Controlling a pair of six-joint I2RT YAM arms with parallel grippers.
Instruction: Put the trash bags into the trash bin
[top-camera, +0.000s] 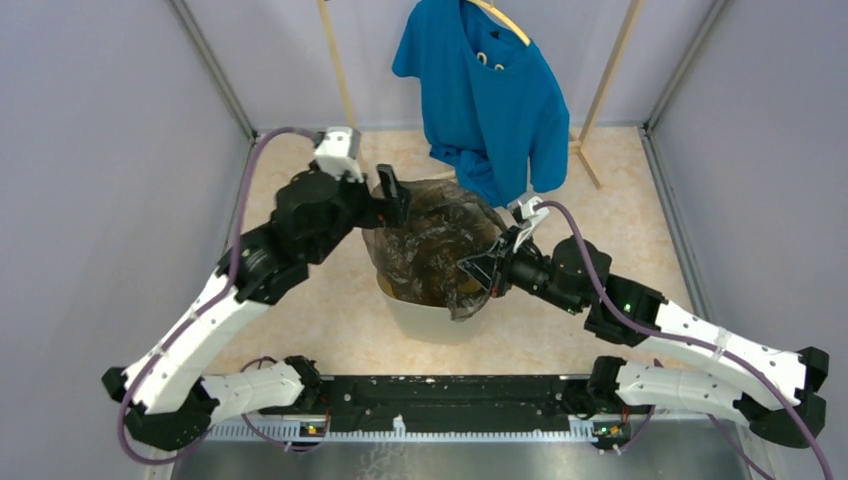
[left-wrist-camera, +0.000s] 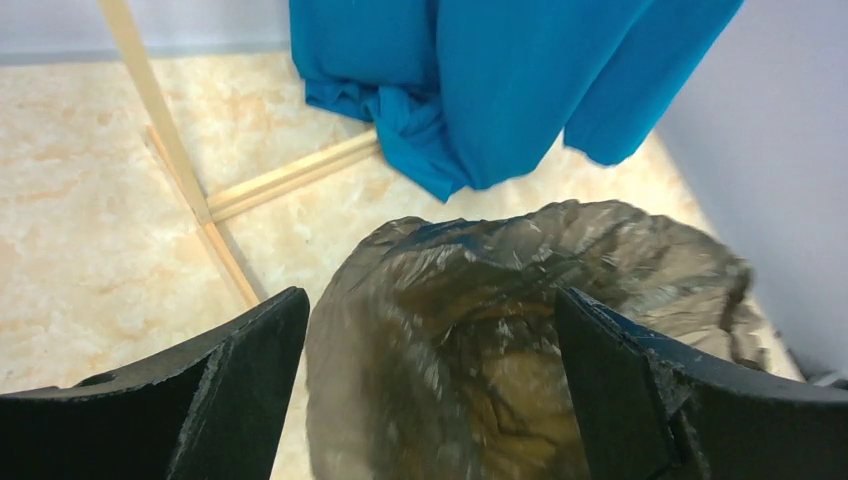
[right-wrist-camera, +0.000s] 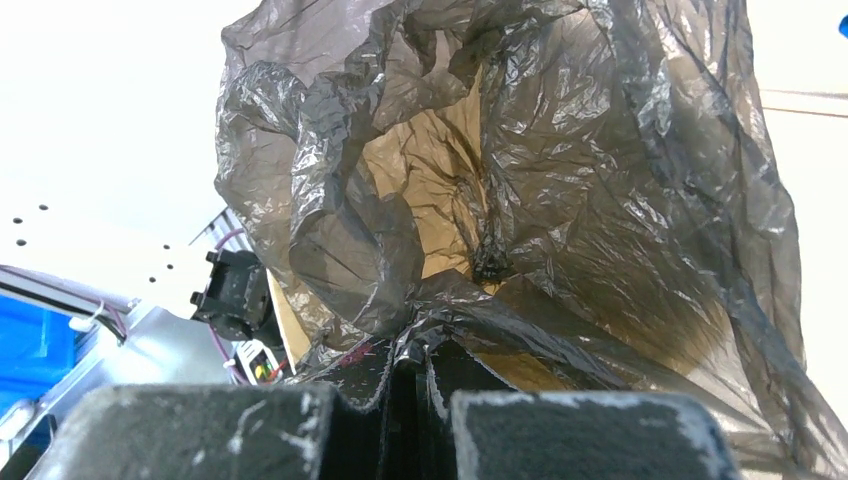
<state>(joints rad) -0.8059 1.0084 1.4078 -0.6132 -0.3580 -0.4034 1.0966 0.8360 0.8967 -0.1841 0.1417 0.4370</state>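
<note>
The grey-brown translucent trash bag (top-camera: 432, 245) is spread open over the cream trash bin (top-camera: 430, 318), whose near wall shows below the plastic. My right gripper (top-camera: 484, 268) is shut on the bag's right edge; in the right wrist view the plastic (right-wrist-camera: 520, 190) is pinched between the jaws (right-wrist-camera: 418, 345). My left gripper (top-camera: 392, 198) is open at the bag's far left rim; in the left wrist view its fingers (left-wrist-camera: 250, 370) straddle the bag's mouth (left-wrist-camera: 480, 340) without touching it.
A blue T-shirt (top-camera: 490, 95) hangs on a wooden rack (top-camera: 605, 85) just behind the bin, its hem close to the bag. Grey walls enclose the beige floor (top-camera: 320, 310) on left, right and back.
</note>
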